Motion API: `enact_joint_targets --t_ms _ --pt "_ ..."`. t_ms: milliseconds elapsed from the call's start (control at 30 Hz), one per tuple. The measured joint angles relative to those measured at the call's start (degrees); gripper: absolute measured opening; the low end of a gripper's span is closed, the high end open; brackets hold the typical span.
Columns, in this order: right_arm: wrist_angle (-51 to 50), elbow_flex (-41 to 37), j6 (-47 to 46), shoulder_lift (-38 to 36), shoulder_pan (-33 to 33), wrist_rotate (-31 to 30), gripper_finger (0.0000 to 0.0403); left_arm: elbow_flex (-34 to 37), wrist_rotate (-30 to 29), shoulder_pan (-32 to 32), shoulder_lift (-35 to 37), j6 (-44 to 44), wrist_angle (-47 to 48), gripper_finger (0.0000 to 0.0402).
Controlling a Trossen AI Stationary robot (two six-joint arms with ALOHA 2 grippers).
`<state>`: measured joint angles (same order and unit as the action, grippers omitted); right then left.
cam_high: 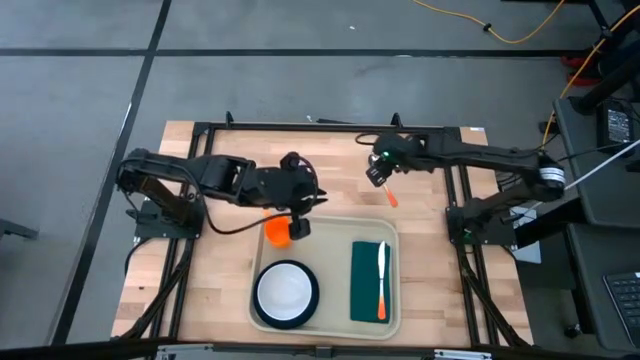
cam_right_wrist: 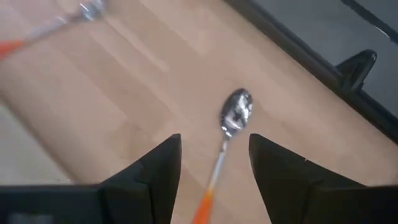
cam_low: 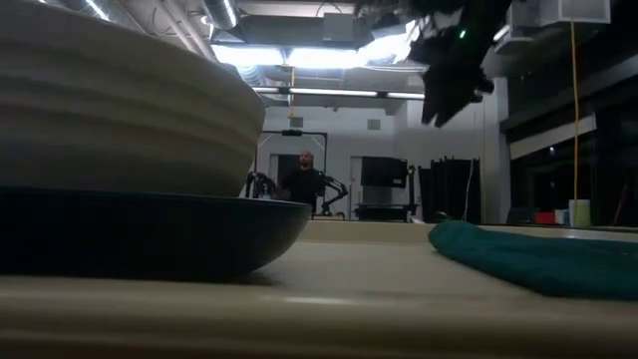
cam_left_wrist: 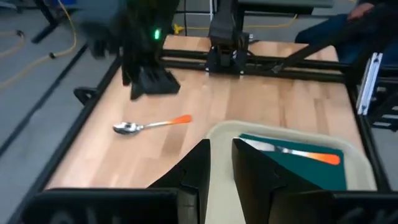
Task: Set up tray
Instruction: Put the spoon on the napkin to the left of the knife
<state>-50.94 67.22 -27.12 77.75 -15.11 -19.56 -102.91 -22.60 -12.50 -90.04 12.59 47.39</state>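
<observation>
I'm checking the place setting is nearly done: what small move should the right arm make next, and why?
Probably lower the right hand straight down and close on the spoon. The spoon lies on the bare wood outside the tray, and the open fingers are still well above its orange handle. The napkin in the tray holds one utensil only. The left hand is at the orange cup.

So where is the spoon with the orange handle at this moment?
The spoon lies on the bare wooden table, just beyond the tray's far right corner. The right hand, open, is directly above it.
</observation>
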Motion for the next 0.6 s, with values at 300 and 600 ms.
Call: enact_joint_targets --t_ms 300,600 --pt "-0.42 -0.04 7.97 13.72 -8.68 2.68 0.0194 0.0 -1.92 6.42 2.49 -5.81 0.07 0.0061" --pt "1.04 -0.09 7.94 25.36 -13.63 3.32 0.0194 0.02 -1.41 13.26 4.99 -5.34 1.35 0.0061"
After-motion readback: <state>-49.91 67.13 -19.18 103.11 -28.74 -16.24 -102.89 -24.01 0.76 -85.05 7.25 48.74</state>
